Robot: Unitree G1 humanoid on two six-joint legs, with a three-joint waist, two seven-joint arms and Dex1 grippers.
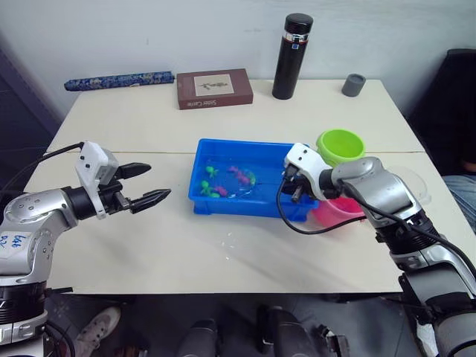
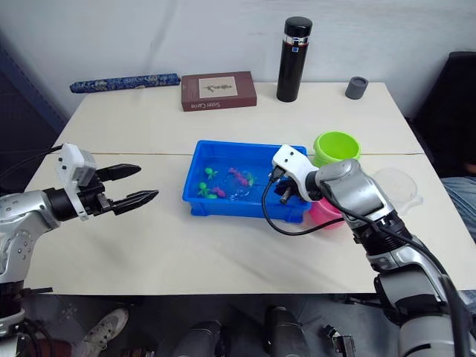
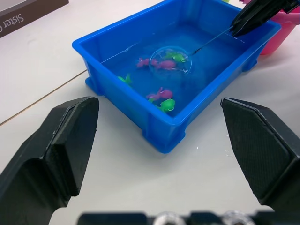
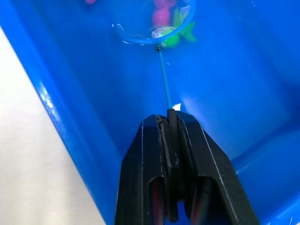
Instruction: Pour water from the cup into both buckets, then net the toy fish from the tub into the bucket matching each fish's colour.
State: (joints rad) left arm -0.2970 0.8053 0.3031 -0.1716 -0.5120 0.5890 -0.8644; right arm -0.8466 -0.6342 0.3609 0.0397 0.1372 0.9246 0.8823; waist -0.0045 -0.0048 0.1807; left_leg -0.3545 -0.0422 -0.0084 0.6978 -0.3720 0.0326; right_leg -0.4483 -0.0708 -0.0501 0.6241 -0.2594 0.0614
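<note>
Two buckets sit at the right end of the blue tub (image 1: 223, 202): the green bucket (image 1: 341, 146) at its far right corner, the pink bucket (image 1: 338, 213) near its right front corner, partly hidden behind the right arm. The clear cup (image 2: 398, 186) stands to the right of the buckets.

Right gripper (image 4: 171, 123): fingers pressed together on the thin handle of the net (image 3: 174, 58), at the tub's right side. The net's round rim lies down in the water near the middle of the tub. A pink fish (image 4: 161, 16) and a green fish (image 4: 180, 32) sit at the rim of the net; cannot tell whether they are inside the mesh. Other pink and green fish lie scattered in the tub, toward its left and front.

Left gripper (image 1: 146, 186): fingers spread wide, holding nothing, above the table (image 1: 223, 260) well to the left of the tub, pointed toward it.

At the far edge of the table: a black flask (image 1: 291, 56), a small grey cup (image 1: 354, 84), a brown book (image 1: 214, 88), and a blue patterned roll (image 1: 119, 79).
</note>
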